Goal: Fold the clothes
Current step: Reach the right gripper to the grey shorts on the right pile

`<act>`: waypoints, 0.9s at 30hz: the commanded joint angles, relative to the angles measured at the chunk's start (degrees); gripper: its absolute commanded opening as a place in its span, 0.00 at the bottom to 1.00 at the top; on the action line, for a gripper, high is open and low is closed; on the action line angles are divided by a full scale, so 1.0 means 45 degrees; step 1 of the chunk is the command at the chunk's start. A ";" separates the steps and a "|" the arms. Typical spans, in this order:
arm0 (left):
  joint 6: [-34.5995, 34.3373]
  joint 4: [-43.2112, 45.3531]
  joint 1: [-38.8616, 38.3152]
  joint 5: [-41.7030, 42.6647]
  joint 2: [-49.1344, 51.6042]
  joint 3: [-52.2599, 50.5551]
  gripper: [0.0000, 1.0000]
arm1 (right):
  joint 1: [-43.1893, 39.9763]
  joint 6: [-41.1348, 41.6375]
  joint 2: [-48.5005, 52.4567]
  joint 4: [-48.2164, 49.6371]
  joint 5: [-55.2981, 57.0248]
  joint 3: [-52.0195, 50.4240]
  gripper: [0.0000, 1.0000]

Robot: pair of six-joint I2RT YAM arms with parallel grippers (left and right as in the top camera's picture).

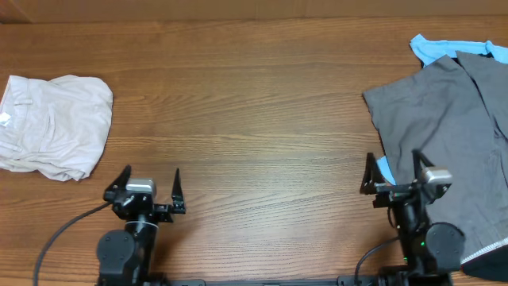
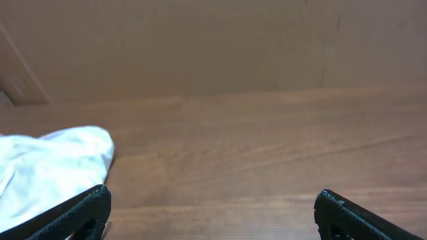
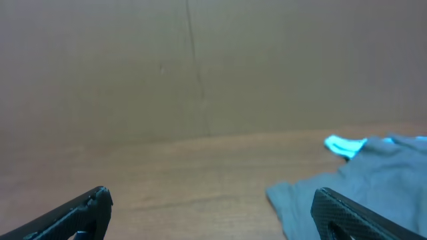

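– Logging item one: the shorts [image 1: 444, 135], plain mid-grey. Location?
– Right end of the table [image 1: 254, 103], spread mostly flat and running off the right edge of the overhead view. The long axis runs far to near, leaning a little toward the near right. A pale whitish edge shows at the near right corner. Which end is the waistband cannot be told.
– Anything with it?
– A light-blue garment [image 1: 435, 48] lies under it. It shows past the far edge, and a small blue patch shows at the left edge, beside the right gripper [image 1: 393, 157]. In the right wrist view the shorts [image 3: 363, 190] fill the lower right, with the light-blue garment [image 3: 345, 145] peeking out beyond them.
– Item two: that right gripper.
– Fingers spread wide, nothing between them. It stands at the near left edge of the shorts. Its outer finger overlaps the grey cloth in the overhead view; contact cannot be told.
– Item three: the left gripper [image 1: 152, 170].
– Fingers apart and empty, over bare wood at the near left, well apart from the shorts.
– Other stock?
– One cream garment [image 1: 51, 125], bundled at the left end of the table. It looks whitish in the left wrist view [image 2: 50, 167], ahead of and just beside the left-hand finger [image 2: 73, 213].
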 commanded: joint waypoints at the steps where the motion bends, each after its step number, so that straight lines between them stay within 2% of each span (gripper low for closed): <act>1: -0.0262 -0.0665 0.0097 -0.0204 0.1923 0.1904 1.00 | -0.0097 0.0214 0.2424 -0.0617 0.0214 0.2186 1.00; 6: -0.0316 -0.2744 0.0097 -0.0151 0.5338 0.4634 1.00 | -0.0112 0.0102 0.6790 -0.2744 0.0219 0.5372 1.00; 11: -0.0306 -0.5333 0.0097 0.0316 0.8369 0.6989 1.00 | -0.0277 -0.1467 1.1662 -0.5819 0.0248 0.8893 1.00; 14: -0.0311 -0.6169 0.0097 0.0330 0.9986 0.7752 1.00 | -0.0296 -0.1613 1.4367 -0.6314 0.0277 1.0375 1.00; 21: -0.0316 -0.6154 0.0097 0.0782 1.1817 0.7781 1.00 | -0.0301 -0.1603 1.7617 -0.5255 0.2895 1.0545 1.00; 27: -0.0316 -0.6067 0.0087 0.0850 1.2454 0.7781 1.00 | -0.0301 -0.1588 1.9987 -0.4954 0.3555 1.0525 1.00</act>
